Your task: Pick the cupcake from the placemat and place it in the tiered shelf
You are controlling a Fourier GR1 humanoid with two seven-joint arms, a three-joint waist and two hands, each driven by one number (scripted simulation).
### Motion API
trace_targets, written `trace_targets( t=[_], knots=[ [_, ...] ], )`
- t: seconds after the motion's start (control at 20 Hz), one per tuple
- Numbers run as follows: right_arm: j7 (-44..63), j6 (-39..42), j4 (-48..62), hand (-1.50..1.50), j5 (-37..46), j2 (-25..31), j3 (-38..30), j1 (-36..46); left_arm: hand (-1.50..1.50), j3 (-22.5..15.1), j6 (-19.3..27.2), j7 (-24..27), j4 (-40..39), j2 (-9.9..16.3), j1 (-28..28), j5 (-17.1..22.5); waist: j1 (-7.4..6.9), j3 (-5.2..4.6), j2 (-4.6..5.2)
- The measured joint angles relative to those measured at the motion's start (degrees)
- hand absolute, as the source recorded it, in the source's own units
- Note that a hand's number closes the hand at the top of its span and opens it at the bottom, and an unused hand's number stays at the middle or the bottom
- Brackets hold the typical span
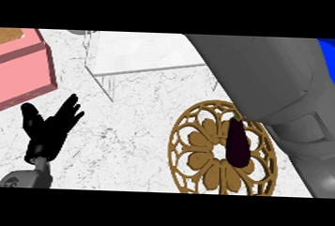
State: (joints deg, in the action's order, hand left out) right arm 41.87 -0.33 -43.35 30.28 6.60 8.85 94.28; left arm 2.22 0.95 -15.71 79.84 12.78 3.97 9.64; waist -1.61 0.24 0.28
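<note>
Right forearm [237,143] over placemat [197,134]; cupcake not seen, likely hidden beneath.
None of the right hand is shown, so its fingers cannot be judged; left hand [49,122] is rested open, farther away; tiered shelf [141,53] lies up-left.

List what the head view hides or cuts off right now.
- Cupcake: not visible; the right forearm covers part of the placemat.
- Right hand: out of view, so its fingers cannot be read.
- Pink box: cut by the left edge.
- Blue object: cut by the right edge.
- Tiered shelf: top cropped.
</note>
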Motion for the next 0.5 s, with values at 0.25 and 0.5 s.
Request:
trace_targets(
  t=[0.25,0.5],
  knots=[
    [-5.7,-3.7,6.7,1.50,2.0,-0.9,-0.8,-0.1,0.00,0.8,-0.6,-0.3,-1.2,0.5,0.9,0.1,-0.16,0.05,0.11],
    [-11.1,-6.2,12.2,1.50,2.8,-0.7,-2.4,0.8,0.00,0.3,-0.2,-0.5,-0.4,-0.1,0.8,-0.5,-0.37,0.06,0.15]
  ],
)
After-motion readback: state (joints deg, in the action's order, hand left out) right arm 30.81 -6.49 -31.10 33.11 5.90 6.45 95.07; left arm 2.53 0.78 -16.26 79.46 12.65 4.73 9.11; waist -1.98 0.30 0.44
